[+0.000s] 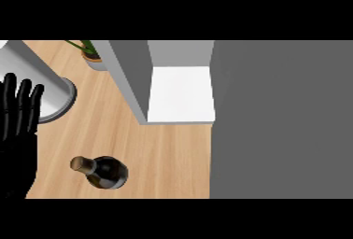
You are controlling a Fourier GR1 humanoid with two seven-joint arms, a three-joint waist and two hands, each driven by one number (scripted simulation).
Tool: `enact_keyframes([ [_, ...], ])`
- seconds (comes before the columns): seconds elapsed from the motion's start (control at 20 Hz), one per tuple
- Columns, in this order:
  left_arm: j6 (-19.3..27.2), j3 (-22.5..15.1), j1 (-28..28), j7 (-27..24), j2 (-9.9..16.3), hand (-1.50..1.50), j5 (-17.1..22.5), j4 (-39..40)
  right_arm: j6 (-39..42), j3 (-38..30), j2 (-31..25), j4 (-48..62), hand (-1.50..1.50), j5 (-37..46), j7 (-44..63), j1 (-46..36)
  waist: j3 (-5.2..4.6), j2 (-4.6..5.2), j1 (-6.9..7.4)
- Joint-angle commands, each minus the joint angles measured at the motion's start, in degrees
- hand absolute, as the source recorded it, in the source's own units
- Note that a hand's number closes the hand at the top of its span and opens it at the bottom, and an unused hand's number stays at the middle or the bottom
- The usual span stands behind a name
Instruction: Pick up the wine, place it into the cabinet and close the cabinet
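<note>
Here the wine [101, 172] stands upright on the wooden counter [158, 158] near the front edge: a dark, rounded bottle seen from above, its tan cork top leaning toward the left. Beyond it, to the right, the cabinet [180, 93] stands open, its white shelf bare, with a grey door panel [279, 121] filling the right side. The left hand [17, 121] shows at the left edge, fingers straight and pointing away, holding nothing; the bottle sits just right of it, apart. A grey canister [48, 88] and a potted plant [89, 53] stand farther back.
</note>
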Motion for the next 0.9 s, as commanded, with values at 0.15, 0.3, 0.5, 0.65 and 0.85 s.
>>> enact_keyframes([
  [0.15, 0.9, -9.3, -2.9, 4.5, -2.5, -1.50, -6.5, 1.2, -0.3, 2.1, 1.2, -11.2, -1.50, 0.5, 2.6, 7.0, 0.39, 1.76, 0.09],
  [0.3, 1.7, -12.8, -3.5, 10.8, -4.5, -1.50, 1.6, 7.9, 7.9, 11.5, 0.4, -5.8, -1.50, -3.1, 1.8, 5.9, 0.30, 2.26, -0.02],
  [0.5, 11.0, -19.9, -7.9, 23.9, -4.5, -1.50, -1.4, 0.6, 11.5, 8.3, -3.7, -13.6, -1.50, -10.2, 6.1, 10.9, 0.49, 1.61, -0.26],
  [0.65, 17.3, -28.4, -5.4, 25.1, -4.6, -1.50, -5.2, -2.7, 9.8, 11.2, -3.6, -22.8, -1.50, -10.5, 12.6, 13.0, 0.40, 1.55, 0.08],
  [0.85, 24.0, -31.7, -14.4, 36.6, -4.6, -1.50, -11.1, -5.6, 9.8, 11.7, -3.5, -26.8, -1.50, -11.1, 13.9, 16.0, 0.45, 1.65, 0.02],
])
